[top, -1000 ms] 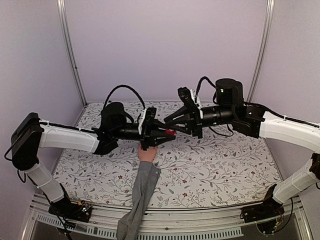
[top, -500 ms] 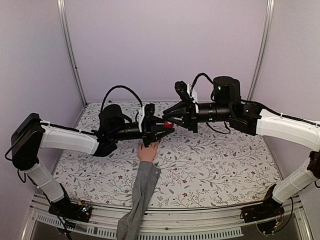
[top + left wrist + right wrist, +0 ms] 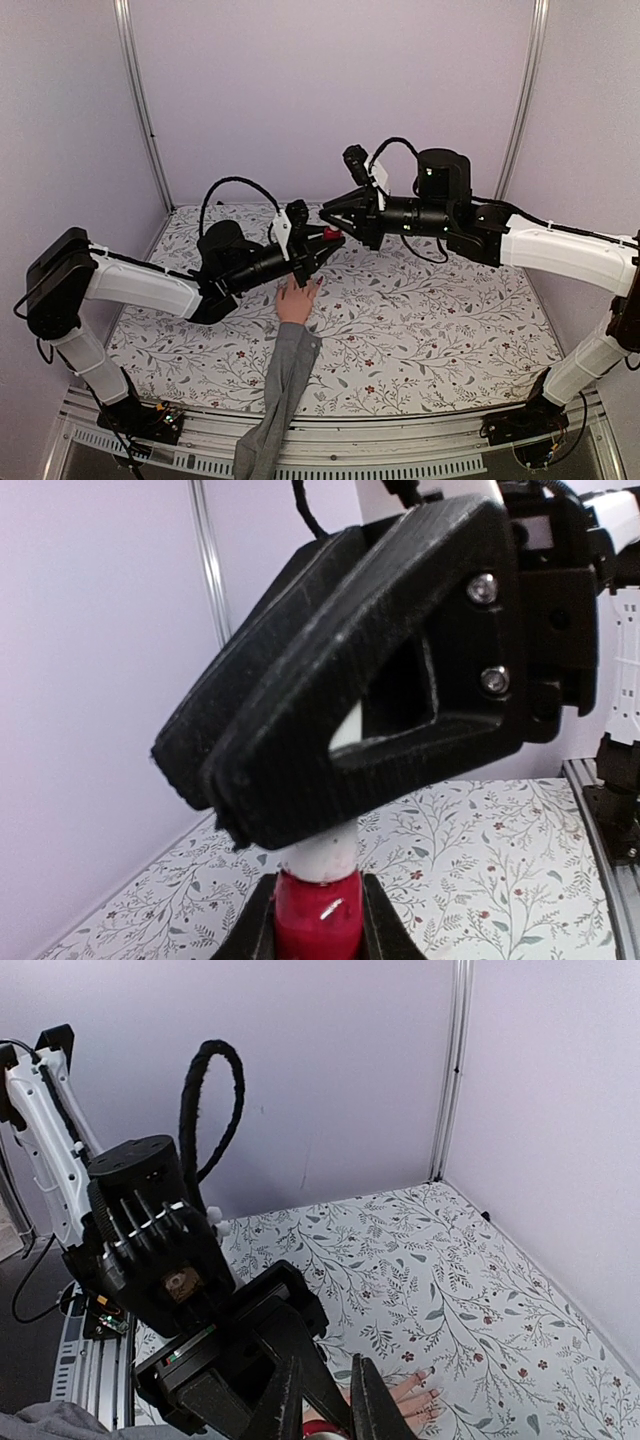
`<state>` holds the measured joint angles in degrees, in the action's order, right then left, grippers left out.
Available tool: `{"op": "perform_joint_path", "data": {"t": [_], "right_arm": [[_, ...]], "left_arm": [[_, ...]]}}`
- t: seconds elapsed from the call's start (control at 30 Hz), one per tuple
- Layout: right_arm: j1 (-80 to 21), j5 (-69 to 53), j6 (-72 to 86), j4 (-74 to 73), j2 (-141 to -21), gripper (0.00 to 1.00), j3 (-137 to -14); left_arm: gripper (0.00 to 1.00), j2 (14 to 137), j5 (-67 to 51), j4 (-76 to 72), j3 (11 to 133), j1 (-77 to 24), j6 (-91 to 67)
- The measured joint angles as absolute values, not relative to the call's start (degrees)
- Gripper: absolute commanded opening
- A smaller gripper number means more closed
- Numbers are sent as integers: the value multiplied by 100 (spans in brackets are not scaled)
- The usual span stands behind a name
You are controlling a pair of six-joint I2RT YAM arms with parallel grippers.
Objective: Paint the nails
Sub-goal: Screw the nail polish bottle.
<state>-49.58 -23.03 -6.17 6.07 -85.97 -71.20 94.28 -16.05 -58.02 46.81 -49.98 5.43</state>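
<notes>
The peach mannequin hand (image 3: 297, 300) lies flat on the floral table with its grey sleeve (image 3: 281, 385) trailing to the near edge. Its fingers and small nails (image 3: 428, 1372) show in the right wrist view. My left gripper (image 3: 322, 241) is shut on the small red polish bottle (image 3: 315, 922) and holds it in the air above and behind the hand. My right gripper (image 3: 338, 226) is shut on the bottle's white cap (image 3: 322, 859). Its black fingers (image 3: 350, 730) cover most of the cap. No brush shows.
The floral table cover (image 3: 430, 320) spreads round the hand. Pale walls and metal corner posts (image 3: 140, 110) close the back and sides. Both arms meet over the middle of the table, the left arm's black wrist (image 3: 150, 1230) close in front of the right camera.
Both grippers have moved toward the back together with the bottle. The mannequin hand, partly covered before, now shows more fully.
</notes>
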Motion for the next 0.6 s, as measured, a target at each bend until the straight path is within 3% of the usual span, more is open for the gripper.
{"op": "perform_joint_path", "data": {"t": [0.6], "right_arm": [[-4939, -980, 729, 626, -8868, 0, -7168]], "left_arm": [[0, 10261, 1055, -6344, 5043, -5546, 1684]]}}
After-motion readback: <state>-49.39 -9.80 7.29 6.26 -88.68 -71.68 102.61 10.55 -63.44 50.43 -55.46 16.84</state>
